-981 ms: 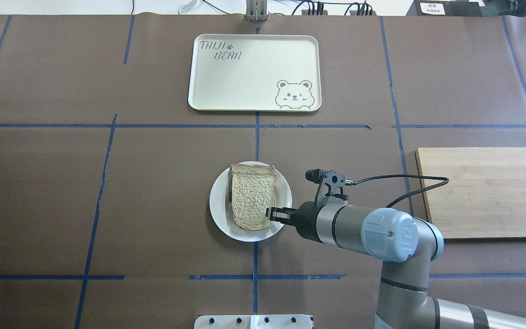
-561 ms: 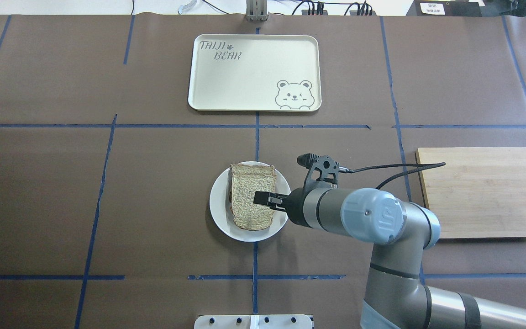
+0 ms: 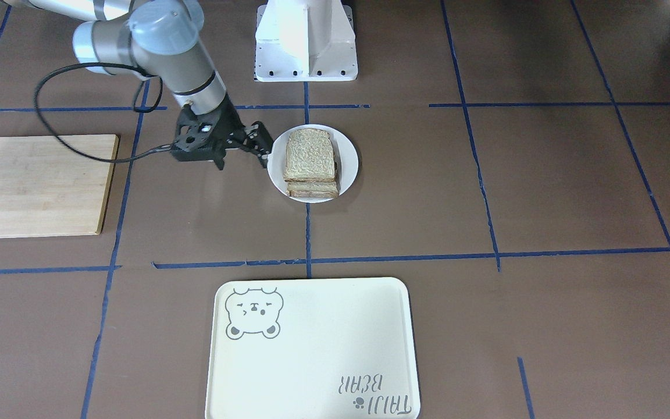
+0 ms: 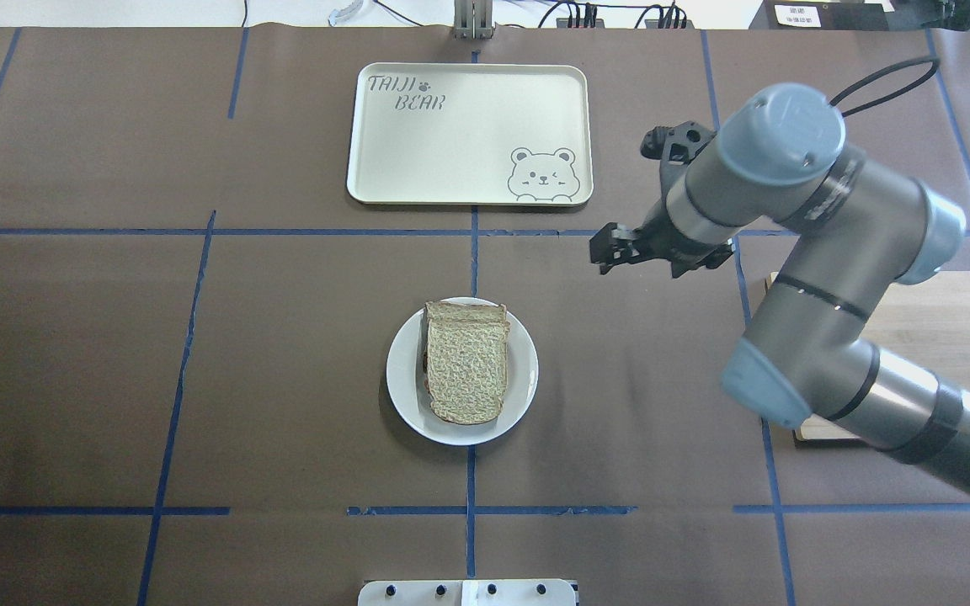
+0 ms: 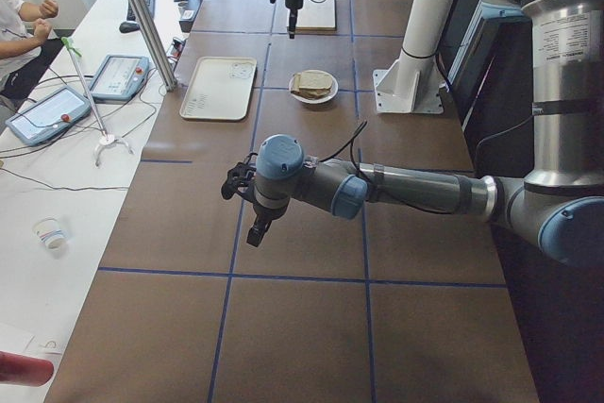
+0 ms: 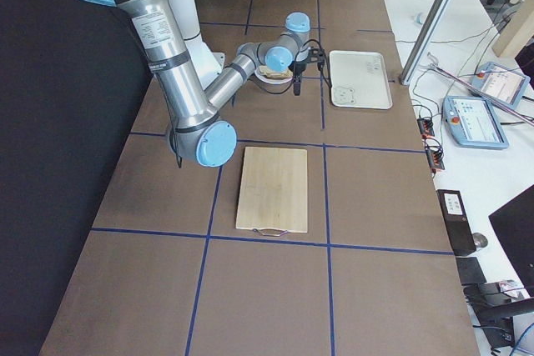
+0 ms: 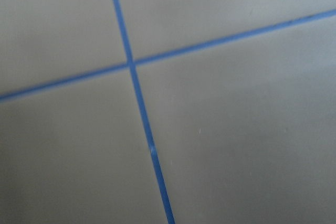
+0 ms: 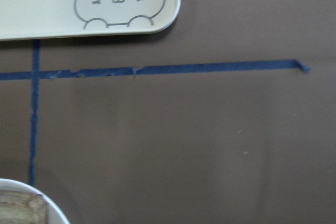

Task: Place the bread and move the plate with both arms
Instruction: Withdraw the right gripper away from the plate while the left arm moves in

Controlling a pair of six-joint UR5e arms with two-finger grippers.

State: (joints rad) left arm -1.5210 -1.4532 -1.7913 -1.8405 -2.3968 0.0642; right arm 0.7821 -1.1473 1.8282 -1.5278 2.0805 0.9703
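The tan speckled bread point(image 4: 466, 370) lies flat on top of a stack on the small white plate point(image 4: 524, 353), near the table's middle; both also show in the front view, bread point(image 3: 310, 154) on plate point(image 3: 350, 158). My right gripper point(image 4: 607, 251) is open and empty, raised above the table to the right of the plate and apart from it; in the front view point(image 3: 243, 156) it hangs beside the plate's rim. The right wrist view shows the plate's edge point(image 8: 31, 198) at bottom left. My left gripper point(image 5: 253, 233) hangs over bare table far to the left; I cannot tell whether it is open.
A cream bear tray point(image 4: 468, 135) lies at the far side beyond the plate. A wooden cutting board point(image 4: 898, 337) lies at the right, partly under my right arm. The white base block point(image 3: 306, 41) stands at the near edge.
My right gripper has drawn off the bread, risen and swung away to the far right. The bread stays on the plate, unmoved.
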